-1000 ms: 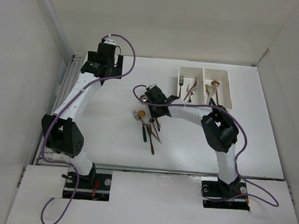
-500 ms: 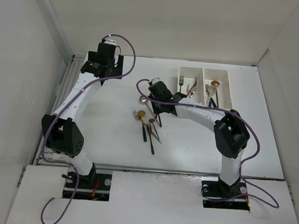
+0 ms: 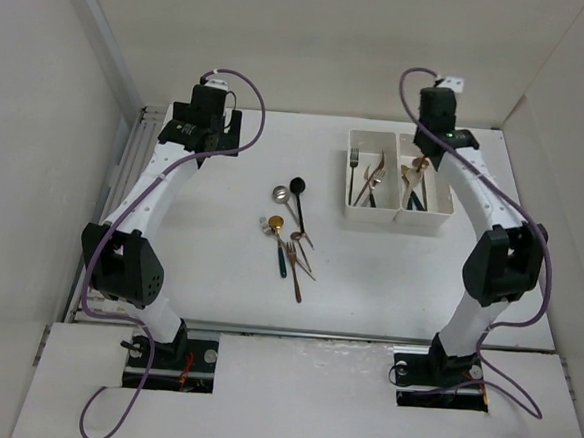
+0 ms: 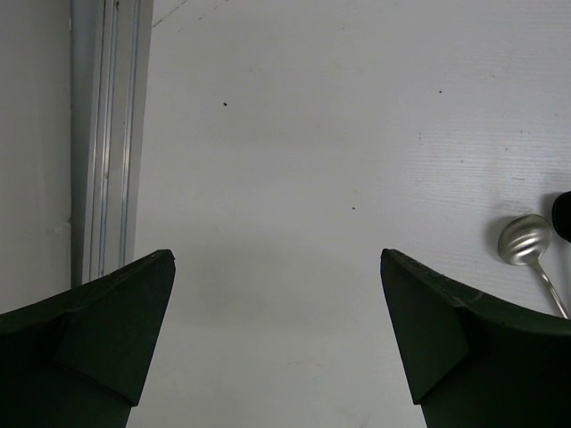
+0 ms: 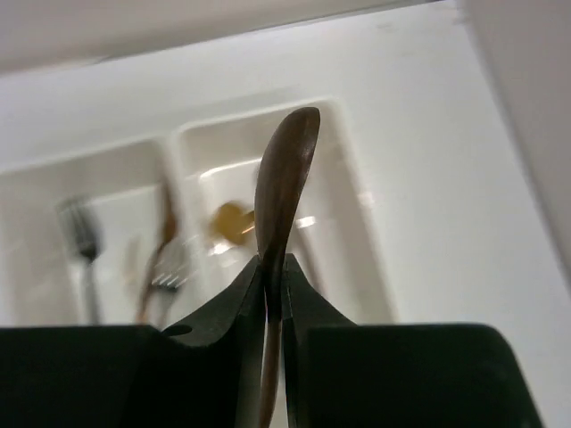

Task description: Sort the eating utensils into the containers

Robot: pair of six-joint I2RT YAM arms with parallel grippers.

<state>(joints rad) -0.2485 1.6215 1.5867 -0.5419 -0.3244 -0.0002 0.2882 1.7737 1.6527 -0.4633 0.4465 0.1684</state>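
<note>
The right fingers [image 5: 243, 308] are pinched shut on a slim spoon [image 5: 285, 169]. From the right wrist it appears edge-on: a dark copper-brown bowl with a gentle curve, standing up out of the fingertips, its thin handle running down between them. In the top view this arm reaches to the far end of the white two-compartment tray [image 3: 392, 215], and the wrist view shows the held spoon in front of the right compartment [image 5: 343, 223]. Whether it touches the tray cannot be told.

The left compartment [image 3: 356, 205] holds a silver fork [image 3: 354, 160] and a few copper-toned pieces [image 3: 374, 179]. The right one holds copper-headed utensils with dark handles [image 3: 415, 188].

More utensils lie loose on the white surface [image 3: 219, 264], well left of the tray. A silver spoon [image 3: 280, 192] lies just beside a black spoon [image 3: 297, 186]. Nearer the arm bases are a gold-headed spoon [image 3: 275, 224] and a small crossed cluster of copper forks [image 3: 293, 249] and thin dark handles.

The left fingers [image 4: 116, 308] are spread wide and hold nothing, hanging over the bare surface near the far-left rail [image 4: 111, 134].
</note>
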